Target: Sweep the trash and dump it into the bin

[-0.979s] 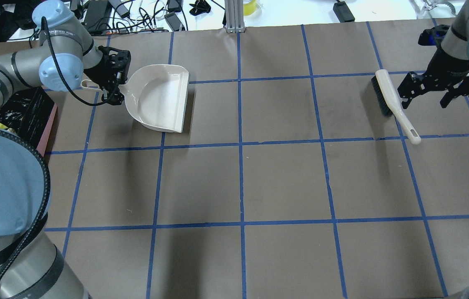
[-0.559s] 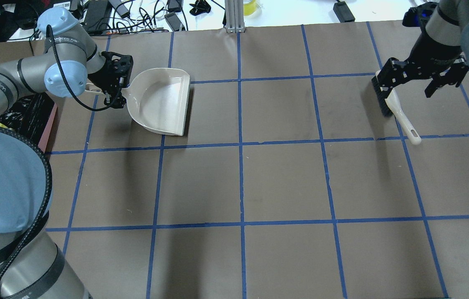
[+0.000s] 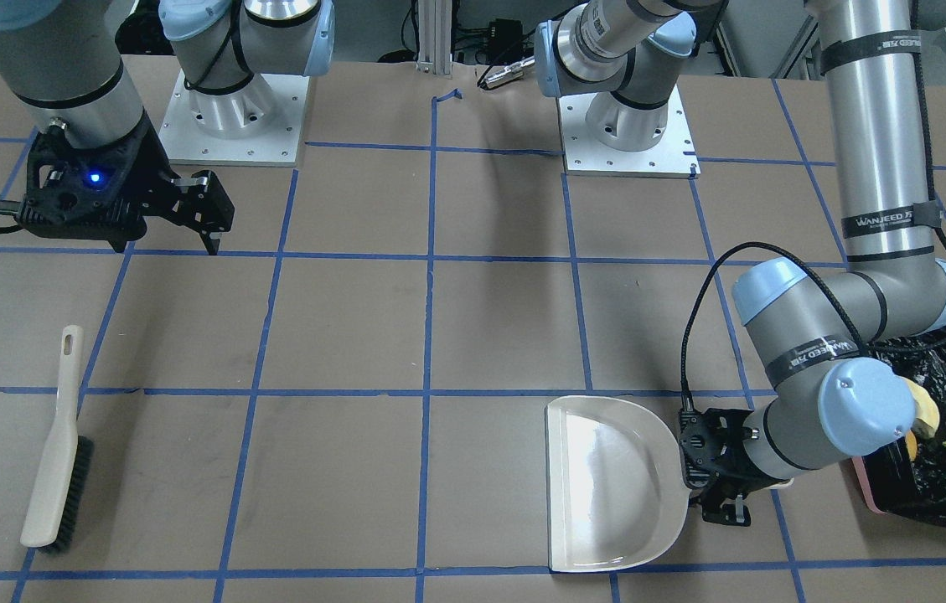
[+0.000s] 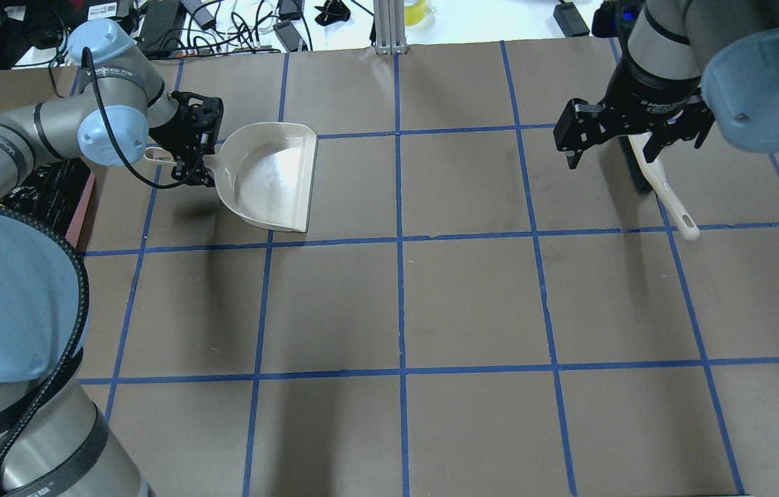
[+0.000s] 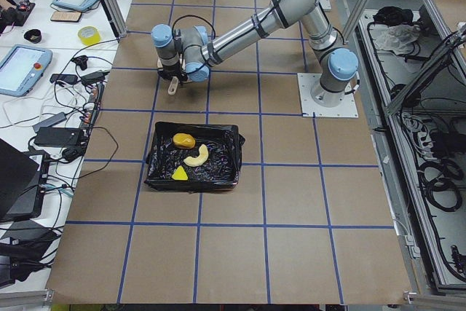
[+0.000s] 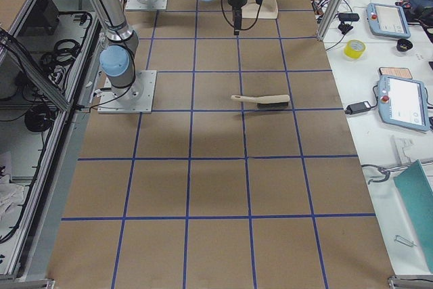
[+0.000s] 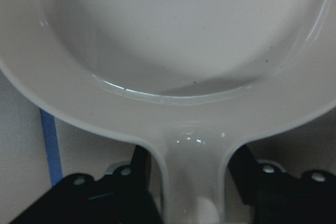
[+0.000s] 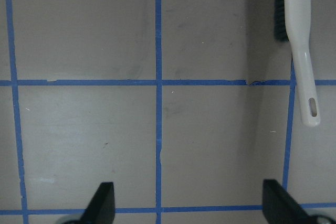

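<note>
The fingers (image 7: 140, 167) of your left gripper (image 4: 189, 159) are opening around the thin handle of the white dustpan (image 4: 270, 176), one on each side. The pan's wide mouth points away from the gripper, toward the middle of the worktop (image 4: 472, 304). On the other side of that arm sits the bin (image 5: 231, 152), at the worktop's left end. All the trash lies in it on the black bag: the potato lump (image 5: 182, 139), the croissant (image 5: 196, 155) and the yellow sponge (image 5: 179, 173). Look far across and you find your right gripper (image 4: 634, 141) up in the air, its fingers (image 8: 104, 200) spread wide and holding nothing. The brush (image 4: 668, 193) lies flat on the worktop, off to one side of it.
</note>
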Robot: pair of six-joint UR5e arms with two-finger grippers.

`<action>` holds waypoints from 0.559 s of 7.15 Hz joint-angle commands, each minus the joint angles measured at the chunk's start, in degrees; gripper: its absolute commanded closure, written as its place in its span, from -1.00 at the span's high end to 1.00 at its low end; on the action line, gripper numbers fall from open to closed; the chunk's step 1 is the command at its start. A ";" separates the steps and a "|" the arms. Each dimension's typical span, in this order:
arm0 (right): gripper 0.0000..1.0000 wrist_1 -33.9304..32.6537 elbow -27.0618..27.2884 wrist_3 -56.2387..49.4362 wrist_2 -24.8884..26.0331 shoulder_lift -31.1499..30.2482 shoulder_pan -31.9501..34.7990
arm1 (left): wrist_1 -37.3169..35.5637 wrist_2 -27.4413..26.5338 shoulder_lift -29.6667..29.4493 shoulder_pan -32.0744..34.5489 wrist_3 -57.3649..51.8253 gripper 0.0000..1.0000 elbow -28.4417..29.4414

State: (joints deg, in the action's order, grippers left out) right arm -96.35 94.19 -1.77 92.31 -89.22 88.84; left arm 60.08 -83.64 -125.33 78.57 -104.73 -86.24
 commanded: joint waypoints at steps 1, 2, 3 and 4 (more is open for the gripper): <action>1.00 -0.41 -0.15 0.27 -3.95 0.44 0.28 | 0.73 -0.03 1.74 0.00 0.66 0.55 0.37; 1.00 -0.41 -0.23 -0.68 -7.72 0.36 0.02 | 1.00 -0.03 3.32 0.00 1.98 0.55 0.02; 1.00 0.19 -0.15 -1.04 -7.15 0.45 -0.33 | 5.96 0.23 5.78 0.00 5.64 0.55 0.28; 1.00 0.37 -0.06 -0.44 -6.62 -0.16 -0.07 | 7.40 -0.03 9.19 0.17 11.68 0.55 1.15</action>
State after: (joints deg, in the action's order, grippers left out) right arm -96.29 94.05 -2.43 85.66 -88.98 88.72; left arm 64.84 -83.55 -119.74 78.61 -98.91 -85.81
